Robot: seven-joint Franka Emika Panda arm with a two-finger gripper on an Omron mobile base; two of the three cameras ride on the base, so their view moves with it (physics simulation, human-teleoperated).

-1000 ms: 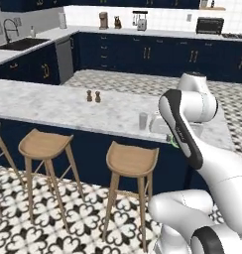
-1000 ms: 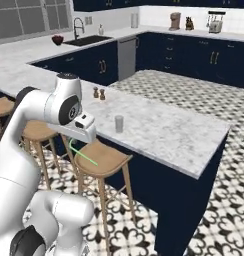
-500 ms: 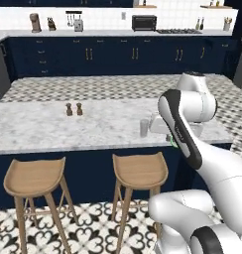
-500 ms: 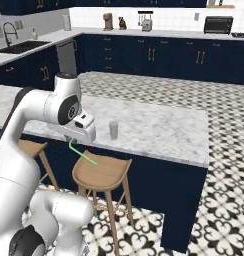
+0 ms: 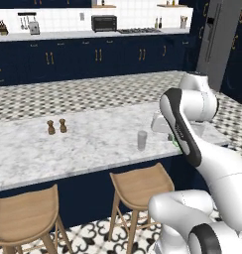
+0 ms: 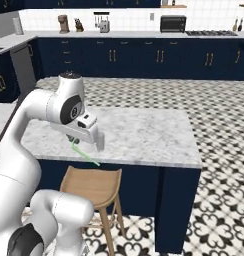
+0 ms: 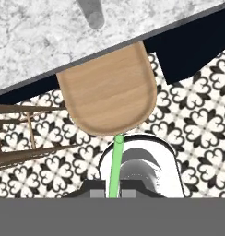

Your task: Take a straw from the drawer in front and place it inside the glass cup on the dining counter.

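At the near edge of the dining counter (image 5: 93, 144), the long marble-topped island with navy base runs left to right across the left base view. Two wooden stools (image 5: 140, 184) stand tucked against its near side; one seat lies directly below the hand in the hand view. The white arm (image 6: 49, 107) reaches up from the base and bends over the counter's near edge.

Gripper (image 7: 113, 193): jaws drawn narrow, clamped on the straw (image 6: 85, 154). In the right base view the straw slants down from the hand, its free end hanging in front of the counter edge, above the stool. In the hand view it points out between the fingertips toward the stool seat.

Glass cup (image 5: 142, 140): upright on the marble, near the near edge, just left of the hand in the left base view. Two small brown shakers (image 5: 57, 127) stand well apart from it, further left.

Judgement: transport step, straw in hand, cup not yet reached. To do it well:
- raise the hand so the straw's lower end clears the counter edge and the cup rim;
- bring the straw closer to vertical;
- centre the lower end over the cup mouth before descending;
- release only once the tip is inside, since the cup is light and a sideways nudge could tip it.
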